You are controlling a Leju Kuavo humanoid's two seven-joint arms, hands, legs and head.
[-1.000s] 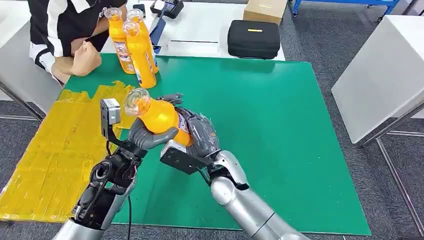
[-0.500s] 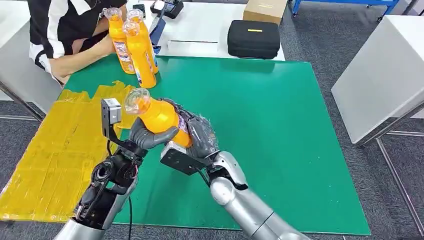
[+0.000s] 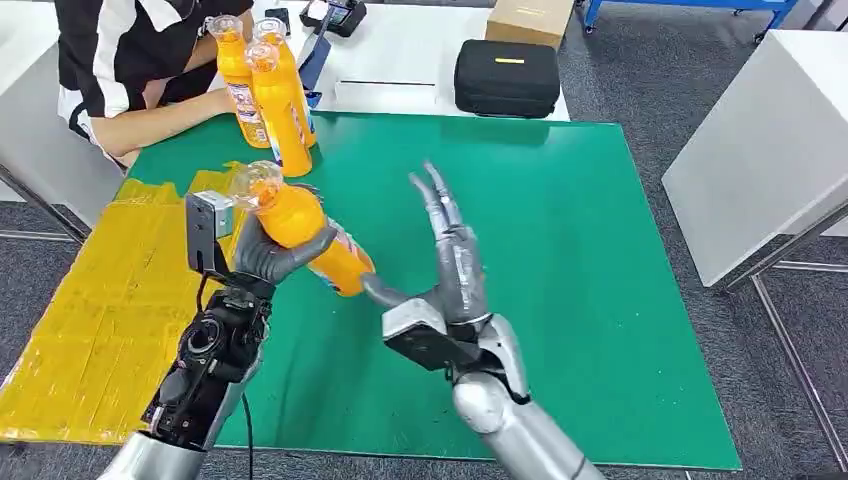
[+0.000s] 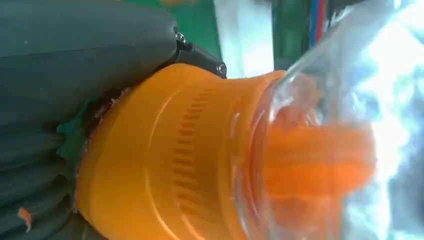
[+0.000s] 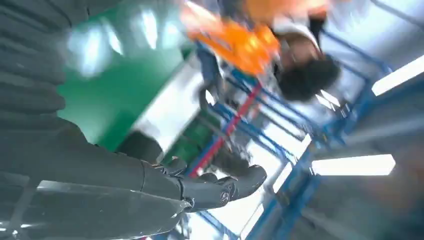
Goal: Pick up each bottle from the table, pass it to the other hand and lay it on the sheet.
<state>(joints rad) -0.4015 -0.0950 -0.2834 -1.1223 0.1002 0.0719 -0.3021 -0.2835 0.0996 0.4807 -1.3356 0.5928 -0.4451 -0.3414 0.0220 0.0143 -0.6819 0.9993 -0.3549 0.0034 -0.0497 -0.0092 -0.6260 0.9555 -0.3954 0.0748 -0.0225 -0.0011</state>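
My left hand (image 3: 268, 252) grips an orange bottle (image 3: 300, 228) with a clear cap, held tilted above the left part of the green mat (image 3: 560, 250). The left wrist view shows the bottle (image 4: 165, 160) close up against my left hand (image 4: 75, 65). To the right of the bottle my right hand (image 3: 450, 270) is open, its fingers stretched up and apart from the bottle; its fingers (image 5: 220, 187) hold nothing in the right wrist view. The yellow sheet (image 3: 100, 300) lies over the mat's left edge. Three more orange bottles (image 3: 268, 85) stand upright at the mat's far left corner.
A person in a black and white top (image 3: 120, 50) sits at the far left with a forearm beside the standing bottles. A black case (image 3: 508, 77) and a cardboard box (image 3: 530, 20) lie on the white table behind. A white table (image 3: 770, 140) stands to the right.
My right hand has let go of the bottle and spread open, moving right. My left hand now holds the bottle alone and has carried it left. The person's arm has come forward to the standing bottles.
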